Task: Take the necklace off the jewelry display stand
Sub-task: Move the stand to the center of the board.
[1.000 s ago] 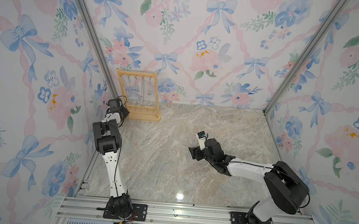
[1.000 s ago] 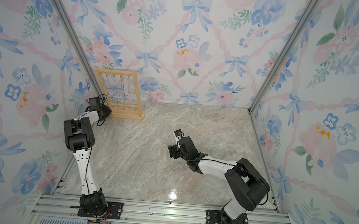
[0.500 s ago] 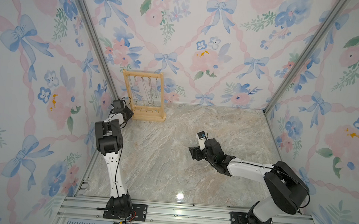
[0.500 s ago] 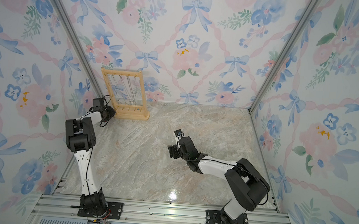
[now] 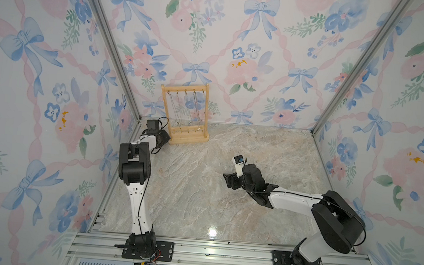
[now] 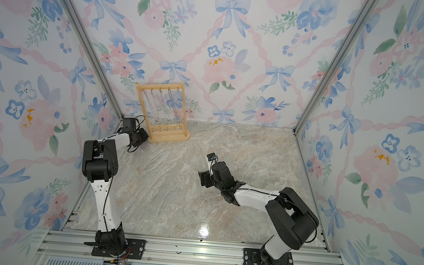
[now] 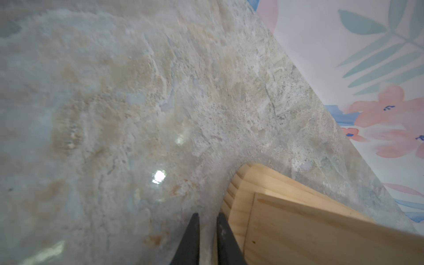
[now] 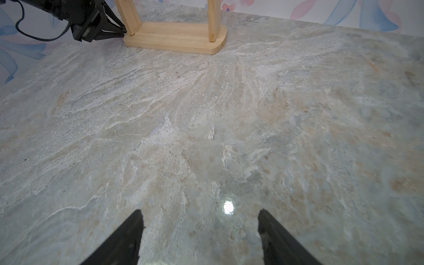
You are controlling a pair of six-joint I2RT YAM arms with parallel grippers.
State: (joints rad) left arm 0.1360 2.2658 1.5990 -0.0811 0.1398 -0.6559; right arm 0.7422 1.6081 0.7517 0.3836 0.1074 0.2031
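- My left gripper [image 5: 166, 141] sits left of centre in both top views, low on the tabletop, with its tips against the left end of the jewelry display stand [image 5: 192, 137].
- In my left wrist view the left gripper [image 7: 207, 214] has its two dark fingers nearly closed, leaving only a slim gap. Only marble shows through the gap, so I am grasping nothing there.
- One of those fingers [image 7: 223, 231] lies right along the edge of the stand's wooden base [image 7: 298, 229]. I cannot tell whether it is pressing on the base or only beside it.
- My right gripper [image 5: 229, 181] is a little right of centre in both top views, well apart from the stand and low over the bare marble tabletop [image 5: 186, 208].
- My right wrist view shows the right gripper [image 8: 199, 213] with its jaws spread wide and only tabletop between them: released, holding nothing.
- That same view shows the stand's base [image 8: 174, 36] far ahead, with my left gripper [image 8: 112, 28] touching its end by one upright post.
- The stand [image 6: 171, 136] stands upright in the upper middle of both top views, left of centre. It is on the far part of the tabletop, near the floral back wall [image 5: 262, 64].
- The necklaces [image 5: 195, 103] are still on the stand. They are several thin chains hanging from the hooks on the top bar, down inside the frame, and they also show in a top view [image 6: 169, 104].
- The chains are too fine for me to tell them apart or make out their pendants.
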